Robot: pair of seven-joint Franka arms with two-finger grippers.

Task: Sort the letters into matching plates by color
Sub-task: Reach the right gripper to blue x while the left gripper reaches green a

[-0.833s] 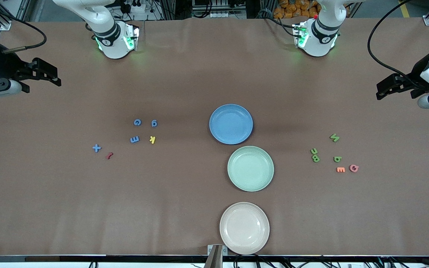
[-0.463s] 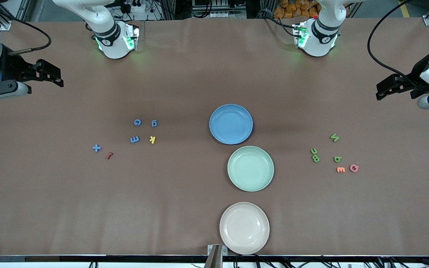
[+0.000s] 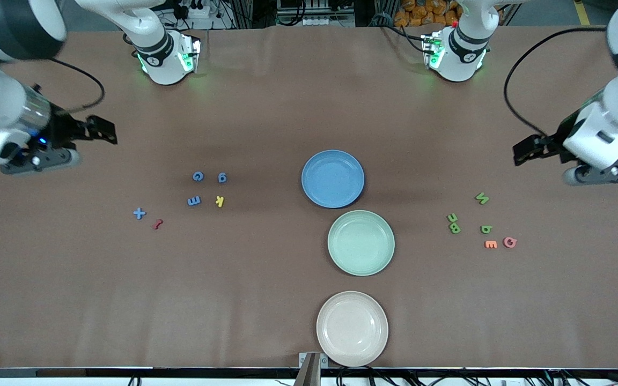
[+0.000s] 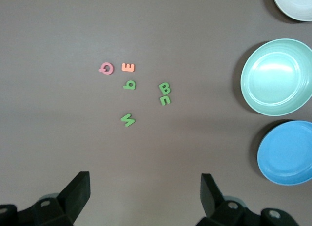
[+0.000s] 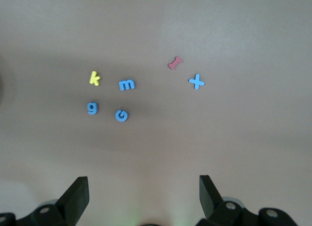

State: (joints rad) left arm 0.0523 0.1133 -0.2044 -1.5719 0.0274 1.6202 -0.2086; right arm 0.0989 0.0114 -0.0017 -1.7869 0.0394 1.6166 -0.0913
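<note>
Surface: a wide table (image 3: 266, 300) covered in plain brown paper, with two white robot arm bases along its farthest edge.
Plates: three round shallow plates sit in a line down the middle. The blue plate (image 3: 333, 178) is farthest from the front camera, the pale mint green plate (image 3: 361, 243) is next, and the pale beige-pink plate (image 3: 352, 328) is nearest. All three are empty.
Letters, right arm's end: a loose cluster of small chunky foam pieces. Four are blue: a round letter (image 3: 197, 176), a g (image 3: 222, 177), an m (image 3: 194, 201) and a plus sign (image 3: 139, 213). A yellow k (image 3: 220, 201) lies just beside the m, and a red piece (image 3: 157, 224) lies near the plus sign.
Letters, left arm's end: green pieces (image 3: 454, 223) lie in a cluster with a further green letter (image 3: 482, 198). An orange E (image 3: 491, 244) and a pink round letter (image 3: 509, 242) lie nearest the front camera.
Right gripper: the right gripper (image 3: 106, 131) hangs over bare table near the blue cluster, fingers spread wide, holding nothing.
Left gripper: the left gripper (image 3: 524, 148) hangs over bare table near the green cluster, fingers spread wide, holding nothing.
Step in hand: judging by the empty plates, sorting has not begun; both arms seem placed to approach.
Next move: each arm needs to descend squarely over one tiny piece without nudging its neighbours.
</note>
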